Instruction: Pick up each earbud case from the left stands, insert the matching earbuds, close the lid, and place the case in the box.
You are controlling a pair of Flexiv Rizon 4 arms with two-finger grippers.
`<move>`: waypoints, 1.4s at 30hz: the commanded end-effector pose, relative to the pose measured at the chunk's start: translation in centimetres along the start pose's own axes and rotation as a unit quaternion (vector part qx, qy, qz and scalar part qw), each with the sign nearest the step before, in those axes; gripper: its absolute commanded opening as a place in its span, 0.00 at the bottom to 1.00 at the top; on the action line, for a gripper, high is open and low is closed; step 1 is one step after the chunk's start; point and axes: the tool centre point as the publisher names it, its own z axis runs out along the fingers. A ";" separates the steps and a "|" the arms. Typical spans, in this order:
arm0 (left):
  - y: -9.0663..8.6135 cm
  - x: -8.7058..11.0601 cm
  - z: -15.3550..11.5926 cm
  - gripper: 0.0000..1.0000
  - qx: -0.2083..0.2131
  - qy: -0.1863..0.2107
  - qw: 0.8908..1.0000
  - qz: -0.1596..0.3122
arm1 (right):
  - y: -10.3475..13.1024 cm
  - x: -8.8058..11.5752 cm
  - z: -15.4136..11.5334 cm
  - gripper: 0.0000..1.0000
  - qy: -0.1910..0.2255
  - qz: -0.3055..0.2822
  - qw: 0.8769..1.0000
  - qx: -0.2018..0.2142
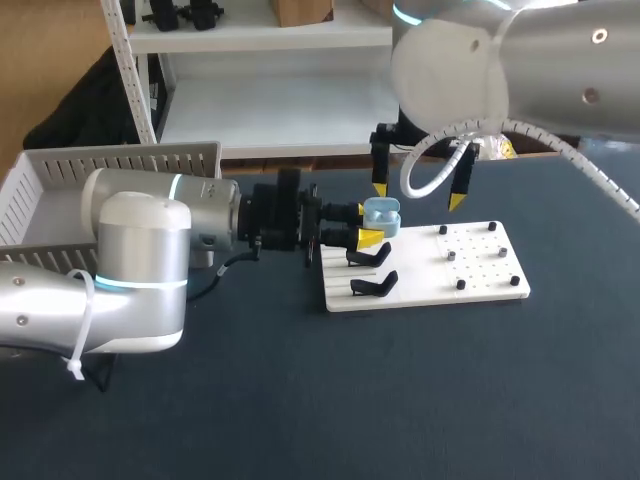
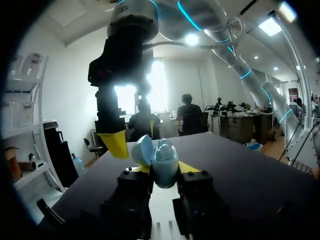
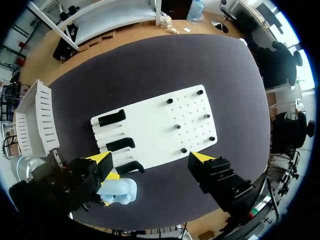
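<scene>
One case in play, is it?

Yes. The pale blue case (image 1: 381, 213) is up off the table, above the stand end of the white board (image 1: 480, 285), with its lid swung open. My left pincer (image 1: 370, 232) is clamped on its lower half, one finger on each side.

How do you expect it to handle?

I'd judge it light, hard-shelled and smooth. Rounded plastic like that could squirt out from the yellow tips if I squeeze off-centre. The hinge looks like the weak spot, so I'd grip the body low down and leave the lid alone until closing.

And your other arm?

My right pincer (image 1: 418, 194) hangs just above and behind the case, fingers wide apart, holding nothing.

Any earbuds?

I cannot make any out on the board, but two sit inside the case. The black stands (image 1: 368, 256) I can see beneath it are bare. The basket (image 1: 60, 180) sits well off to my left.
</scene>
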 end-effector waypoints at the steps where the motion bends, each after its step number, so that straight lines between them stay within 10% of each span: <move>1: -0.2 0.0 0.0 0.00 -0.003 0.000 1.000 0.001 | -0.9 1.4 -0.8 1.00 0.002 -0.004 1.000 -0.005; 11: -0.2 0.0 0.0 0.00 -0.003 0.000 1.000 0.001 | -1.2 3.5 -1.2 1.00 0.026 -0.022 0.999 -0.009; 21: -0.1 -0.2 -0.4 0.00 -0.008 0.002 1.000 0.001 | -2.5 2.1 -5.8 1.00 -0.078 -0.014 0.989 -0.128; 35: 0.8 -6.8 -13.6 0.00 -0.157 0.073 0.984 0.041 | -4.2 2.3 -7.7 1.00 -0.094 -0.014 0.976 -0.196; 42: 2.4 -6.6 -19.7 0.00 -0.240 0.115 0.964 0.004 | -4.2 2.3 -7.7 1.00 -0.094 -0.014 0.976 -0.196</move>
